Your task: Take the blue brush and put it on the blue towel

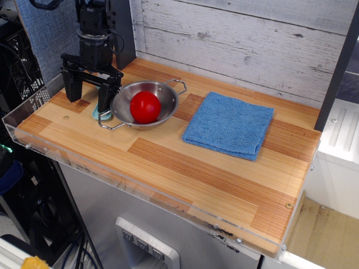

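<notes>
The blue brush (97,115) lies on the wooden table just left of the steel bowl; only a small aqua piece of it shows beside the gripper's right finger. My gripper (88,103) is open, fingers pointing down, low over the table at the far left. Its right finger (104,98) stands at the brush, against the bowl's left rim; whether it touches the brush I cannot tell. The blue towel (229,124) lies flat to the right of the bowl, with nothing on it.
A steel bowl (162,94) with two wire handles holds a red ball (146,106). A dark post (122,31) stands behind the gripper. A clear plastic lip (33,143) runs along the table's left and front edges. A plank wall closes the back.
</notes>
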`<state>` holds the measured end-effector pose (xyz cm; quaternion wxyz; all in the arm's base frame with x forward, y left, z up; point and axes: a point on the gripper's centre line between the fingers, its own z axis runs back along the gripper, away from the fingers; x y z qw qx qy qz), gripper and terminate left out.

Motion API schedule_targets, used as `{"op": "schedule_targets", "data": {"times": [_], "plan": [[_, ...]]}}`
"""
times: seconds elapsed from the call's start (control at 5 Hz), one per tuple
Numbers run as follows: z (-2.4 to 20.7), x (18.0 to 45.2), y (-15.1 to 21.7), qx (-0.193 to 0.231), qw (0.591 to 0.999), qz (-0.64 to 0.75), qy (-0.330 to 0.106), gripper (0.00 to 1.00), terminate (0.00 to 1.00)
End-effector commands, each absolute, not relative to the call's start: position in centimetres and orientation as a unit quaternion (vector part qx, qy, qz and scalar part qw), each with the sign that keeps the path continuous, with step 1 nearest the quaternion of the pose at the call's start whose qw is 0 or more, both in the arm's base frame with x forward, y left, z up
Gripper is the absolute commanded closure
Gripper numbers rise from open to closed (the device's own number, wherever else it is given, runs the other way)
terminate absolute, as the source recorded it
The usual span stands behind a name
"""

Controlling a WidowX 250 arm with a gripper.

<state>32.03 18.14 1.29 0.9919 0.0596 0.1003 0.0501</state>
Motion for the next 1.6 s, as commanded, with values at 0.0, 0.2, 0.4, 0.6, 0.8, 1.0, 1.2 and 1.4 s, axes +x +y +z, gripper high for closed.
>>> {"op": "schedule_targets", "data": {"times": [0.0,0.2,0.4,0.6,0.8,1.0,1.2,1.4], "plan": [[4.2,33.2,18.0,0.069,0.994,0.049,0.069,0.0,0.0],[4.3,33.6,17.6,0.067,0.994,0.045,0.068,0.0,0.0],[3.9,34.0,17.0,0.065,0.995,0.04,0.071,0.0,0.0],[3.0,34.4,16.5,0.059,0.994,0.033,0.08,0.0,0.0],[0.9,34.6,16.1,0.054,0.992,0.031,0.106,0.0,0.0],[0.3,34.6,15.9,0.055,0.992,0.033,0.112,1.0,0.0],[1.6,34.4,15.5,0.059,0.993,0.032,0.097,1.0,0.0],[3.4,33.4,15.3,0.056,0.994,0.042,0.082,1.0,0.0]]}}
